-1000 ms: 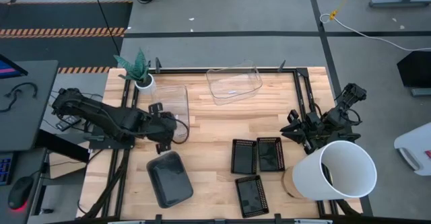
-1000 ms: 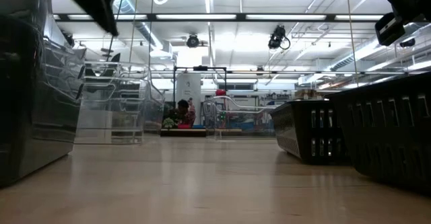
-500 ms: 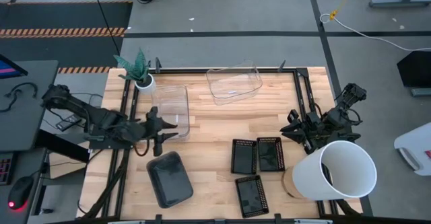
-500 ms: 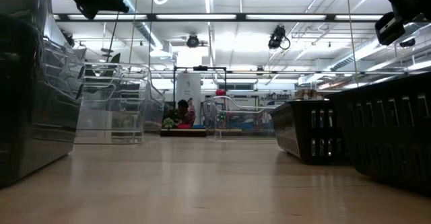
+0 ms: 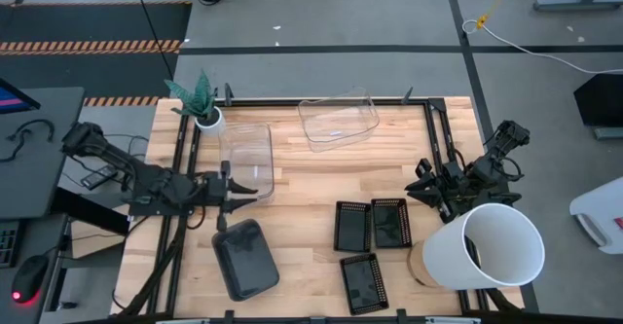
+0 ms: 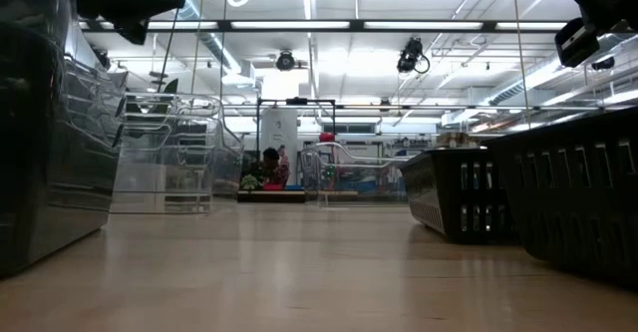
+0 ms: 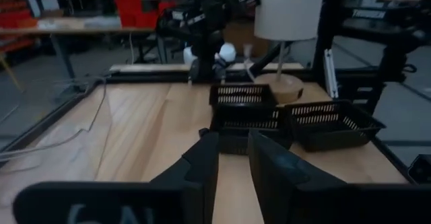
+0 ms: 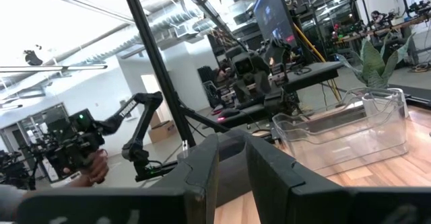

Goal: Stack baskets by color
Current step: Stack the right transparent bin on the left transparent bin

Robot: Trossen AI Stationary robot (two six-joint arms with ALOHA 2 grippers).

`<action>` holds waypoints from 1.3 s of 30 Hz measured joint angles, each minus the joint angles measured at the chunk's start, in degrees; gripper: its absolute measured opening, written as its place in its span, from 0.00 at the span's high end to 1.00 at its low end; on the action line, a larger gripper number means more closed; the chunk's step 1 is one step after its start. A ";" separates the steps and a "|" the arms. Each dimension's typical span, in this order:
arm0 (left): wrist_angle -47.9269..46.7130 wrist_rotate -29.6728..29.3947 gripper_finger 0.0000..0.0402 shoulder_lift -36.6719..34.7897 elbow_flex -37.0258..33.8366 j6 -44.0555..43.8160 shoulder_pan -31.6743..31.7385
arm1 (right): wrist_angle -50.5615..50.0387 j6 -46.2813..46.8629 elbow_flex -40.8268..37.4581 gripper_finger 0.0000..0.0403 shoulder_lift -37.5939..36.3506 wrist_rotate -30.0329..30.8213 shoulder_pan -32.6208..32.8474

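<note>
At the left, a clear basket (image 5: 245, 157) stands on the table, and another clear basket (image 5: 338, 120) stands at the far edge. A smoky grey basket (image 5: 243, 258) lies near the front left. Three black mesh baskets (image 5: 352, 225) (image 5: 391, 222) (image 5: 362, 280) sit on the table right of centre. My left gripper (image 5: 237, 190) points level toward the right, between the left clear basket and the grey one. Its fingers (image 7: 269, 167) stand a narrow gap apart with nothing between them. My right gripper (image 5: 423, 188) waits at the right edge, also narrowly open and empty (image 8: 232, 160).
A lamp with a big white shade stands at the front right, beside the mesh baskets. A small potted plant (image 5: 201, 105) stands at the far left corner. Bare wood shows in the table's middle, between the clear baskets and the mesh ones.
My left gripper has stayed near the left clear basket and has risen a little. It has tipped from pointing down to pointing level. The clear basket stays where it was.
</note>
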 joint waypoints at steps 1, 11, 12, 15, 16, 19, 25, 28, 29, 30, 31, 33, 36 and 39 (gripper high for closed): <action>2.62 -0.01 0.79 0.00 -1.51 0.78 -0.37 | 0.03 0.00 0.00 0.79 0.00 0.00 -0.01; 18.25 -0.04 0.85 -2.73 -13.55 3.77 -3.73 | 0.44 0.00 0.00 0.80 0.00 0.00 -0.01; 18.36 -0.04 0.86 -3.68 -14.11 3.78 -4.06 | 0.44 0.00 0.00 0.80 0.00 0.00 0.00; 16.78 -0.09 0.87 -7.09 -14.51 3.86 -4.93 | 0.45 0.00 0.00 0.80 0.00 0.00 -0.02; 16.06 -0.09 0.88 -8.15 -14.51 3.93 -5.17 | 0.45 0.00 0.00 0.79 0.00 0.00 -0.02; 13.56 -0.25 0.89 -11.11 -14.51 4.73 -6.16 | 0.48 0.00 0.00 0.79 0.00 0.00 -0.01; 7.65 -1.64 0.90 -16.18 -14.51 6.55 -7.99 | 1.53 0.00 0.00 0.79 0.00 0.00 0.00; 4.22 -1.73 0.90 -19.07 -14.51 6.79 -8.09 | 2.65 -0.62 0.00 0.79 0.00 0.00 -0.02; 3.05 -1.75 0.90 -20.15 -14.50 6.97 -7.94 | 3.08 -1.47 0.02 0.79 -0.01 0.00 -0.02; 1.86 -1.77 0.90 -21.31 -14.50 7.27 -7.75 | 3.12 -2.58 0.02 0.80 -0.02 0.03 -0.02; 0.77 -1.78 0.90 -22.54 -14.51 7.89 -7.50 | 2.99 -3.68 0.02 0.80 -0.01 0.69 -0.02; -1.26 -1.79 0.91 -25.12 -14.51 8.29 -6.90 | 3.08 -4.36 0.02 0.80 0.00 4.68 -0.02; -4.96 -1.81 0.91 -29.15 -14.49 8.47 -5.96 | 3.03 -4.13 0.02 0.80 0.00 11.12 -0.08; -9.67 -1.93 0.91 -32.73 -14.49 8.42 -5.28 | 3.02 -4.13 0.02 0.80 0.00 15.22 -0.73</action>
